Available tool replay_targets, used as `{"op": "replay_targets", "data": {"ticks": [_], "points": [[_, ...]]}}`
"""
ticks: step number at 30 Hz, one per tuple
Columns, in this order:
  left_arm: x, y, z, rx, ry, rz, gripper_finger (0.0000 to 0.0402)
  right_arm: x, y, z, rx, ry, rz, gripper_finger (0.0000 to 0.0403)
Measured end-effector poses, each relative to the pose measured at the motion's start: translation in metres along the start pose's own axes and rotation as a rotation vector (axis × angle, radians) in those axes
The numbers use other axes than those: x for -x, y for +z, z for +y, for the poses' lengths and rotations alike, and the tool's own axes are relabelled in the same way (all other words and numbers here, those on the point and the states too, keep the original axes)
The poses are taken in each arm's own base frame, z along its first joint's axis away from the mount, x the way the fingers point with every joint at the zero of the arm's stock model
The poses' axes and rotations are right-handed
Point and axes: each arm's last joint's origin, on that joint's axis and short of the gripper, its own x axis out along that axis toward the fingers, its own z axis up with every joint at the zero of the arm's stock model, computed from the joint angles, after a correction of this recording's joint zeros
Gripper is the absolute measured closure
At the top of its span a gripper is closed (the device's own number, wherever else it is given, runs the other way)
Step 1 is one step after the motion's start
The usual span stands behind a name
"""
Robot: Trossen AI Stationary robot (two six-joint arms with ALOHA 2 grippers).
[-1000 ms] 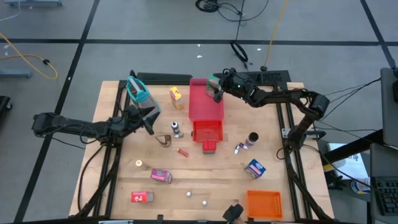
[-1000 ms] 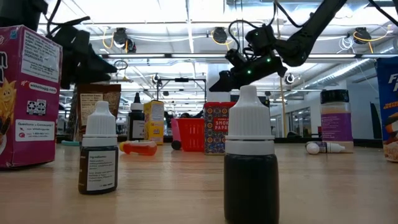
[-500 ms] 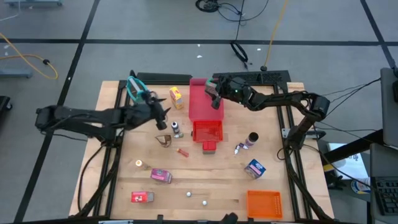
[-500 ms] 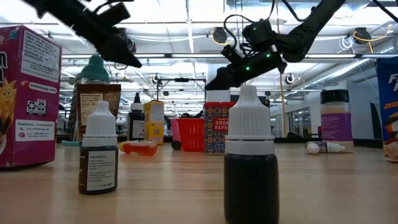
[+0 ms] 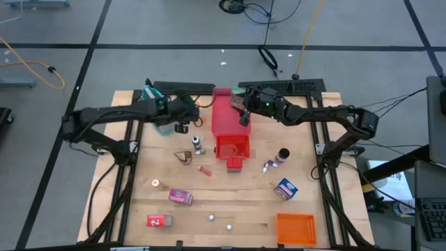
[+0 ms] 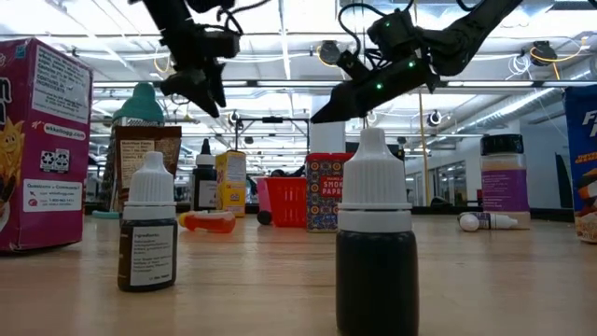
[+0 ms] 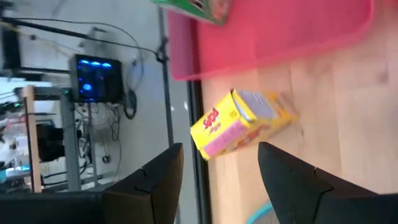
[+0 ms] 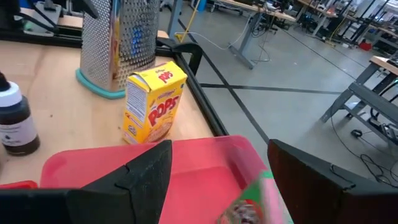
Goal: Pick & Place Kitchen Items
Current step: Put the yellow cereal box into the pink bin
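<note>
Left gripper [image 5: 182, 124] raised above the far side of the table, fingers [image 7: 155, 180] spread, nothing between them. Just ahead of it, a yellow carton [image 7: 239, 124] standing on the wood [image 7: 348, 112], beside the edge of a red tray [image 7: 273, 37]. Close behind it, a metal grater [image 8: 118, 40] with a teal base.

Right gripper [image 5: 242, 115] hanging over that same tray, fingers [image 8: 134, 177] wide apart, empty. Under it, a green carton [image 8: 255, 202] lying in the tray. Beyond it, the yellow carton and a small dark bottle [image 8: 15, 121].

Nearer the front edge, well away from both grippers: a pink carton [image 5: 180, 197], a blue carton [image 5: 286, 188], dropper bottles [image 6: 373, 243].
</note>
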Motion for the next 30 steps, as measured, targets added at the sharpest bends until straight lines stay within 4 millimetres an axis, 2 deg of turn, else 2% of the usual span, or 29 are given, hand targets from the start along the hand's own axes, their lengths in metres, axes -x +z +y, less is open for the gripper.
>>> {"op": "replay_targets", "data": {"ticks": [5,10,16,21,30], "points": [[-0.011,0.011,0.012,-0.135,-0.075,0.066,0.0192,0.004,0.004,-0.001,0.009,0.002,-0.001,0.0145],[-0.030,0.019,0.011,-0.302,-0.122,0.110,0.0192,0.004,0.002,0.000,0.015,0.006,0.012,0.0145],[-0.054,0.015,0.009,-0.446,-0.149,0.202,0.0193,0.004,0.001,0.000,0.032,0.011,0.026,0.0145],[-0.061,0.008,0.015,-0.472,-0.171,0.213,0.0193,0.004,0.001,0.001,0.036,0.012,0.027,0.0144],[-0.074,0.002,0.026,-0.466,-0.214,0.130,0.0193,0.004,0.001,0.001,0.051,0.012,0.027,0.0145]]}}
